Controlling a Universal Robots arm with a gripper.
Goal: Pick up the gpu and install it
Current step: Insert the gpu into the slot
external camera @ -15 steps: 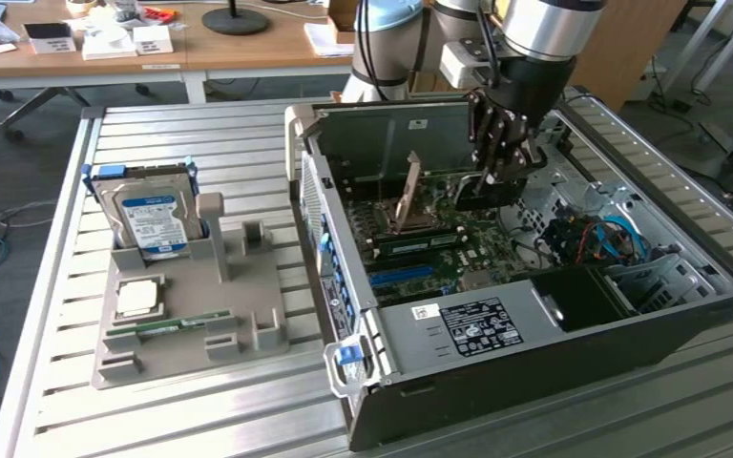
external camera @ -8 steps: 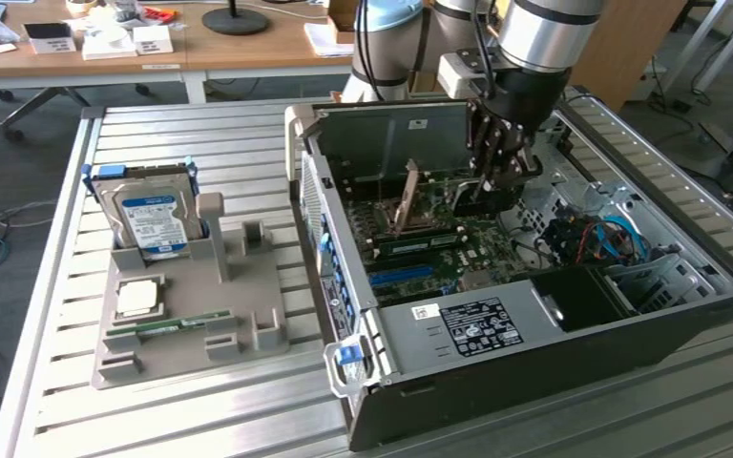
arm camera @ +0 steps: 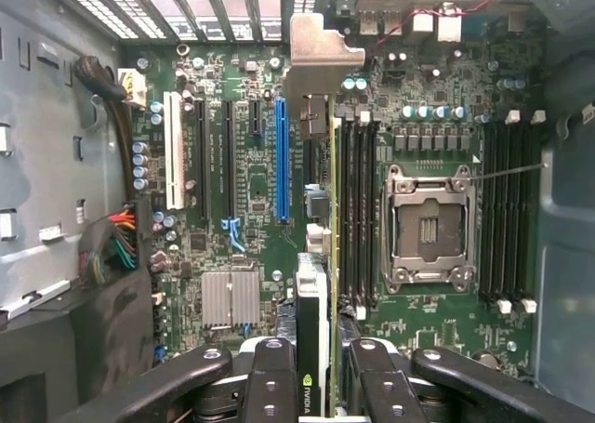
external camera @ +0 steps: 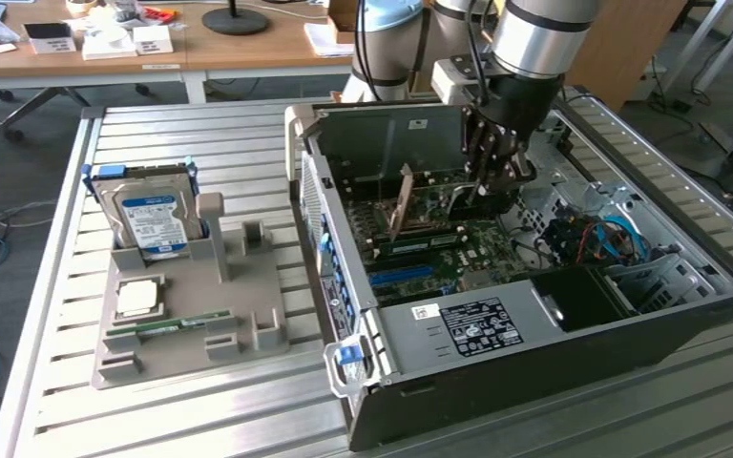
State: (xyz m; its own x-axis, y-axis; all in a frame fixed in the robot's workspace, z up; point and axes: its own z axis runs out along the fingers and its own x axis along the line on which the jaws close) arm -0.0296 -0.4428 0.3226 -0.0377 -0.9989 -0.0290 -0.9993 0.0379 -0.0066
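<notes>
Slatted table (external camera: 188, 420): open computer case (external camera: 571, 372) containing motherboard (arm camera: 251, 177); gripper (arm camera: 311, 390) clamped on gpu (arm camera: 316, 284) inside it. Grey tray (external camera: 278, 296) holding hard drive (external camera: 150, 219), processor (external camera: 137, 298).

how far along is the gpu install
Pickup looks done: the gripper is shut on the gpu, held edge-on inside the open computer case above the motherboard. Left: seating it. The blue slot beside it is bare, and whether the card sits in any slot is unclear.
</notes>
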